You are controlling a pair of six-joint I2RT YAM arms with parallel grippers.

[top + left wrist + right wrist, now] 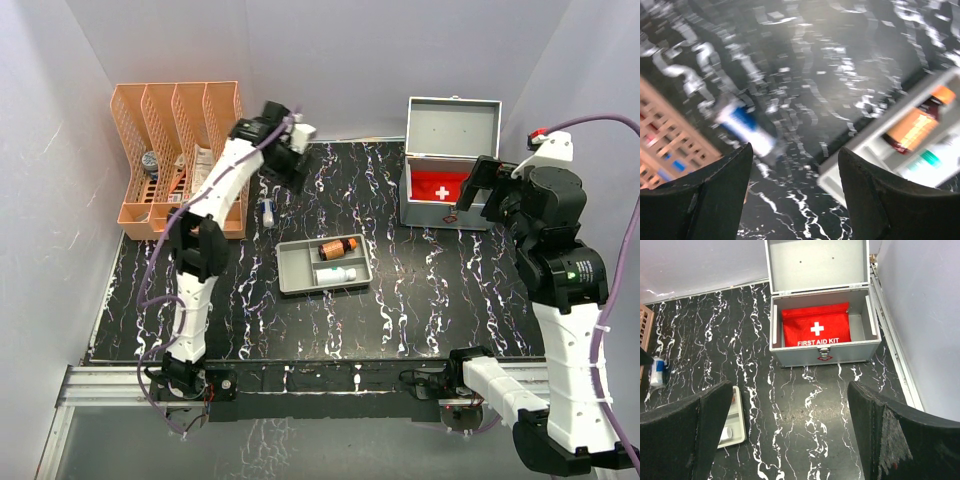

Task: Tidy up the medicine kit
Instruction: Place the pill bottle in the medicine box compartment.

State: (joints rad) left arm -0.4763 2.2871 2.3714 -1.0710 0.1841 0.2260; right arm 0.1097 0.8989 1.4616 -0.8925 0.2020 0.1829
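Note:
An open metal case (450, 165) with a red first aid pouch (815, 330) inside stands at the back right. A grey tray (322, 264) in the middle holds an amber bottle (337, 247) and a white bottle (337, 274). A white and blue tube (269, 211) lies on the table left of the tray; it shows blurred in the left wrist view (746, 129). My left gripper (290, 165) is open and empty above and behind the tube. My right gripper (485, 190) is open and empty, raised in front of the case.
An orange file organizer (180, 160) with several items in its slots stands at the back left. White walls close in the black marbled table (420, 300) on the left, back and right. A metal rail runs along the near edge.

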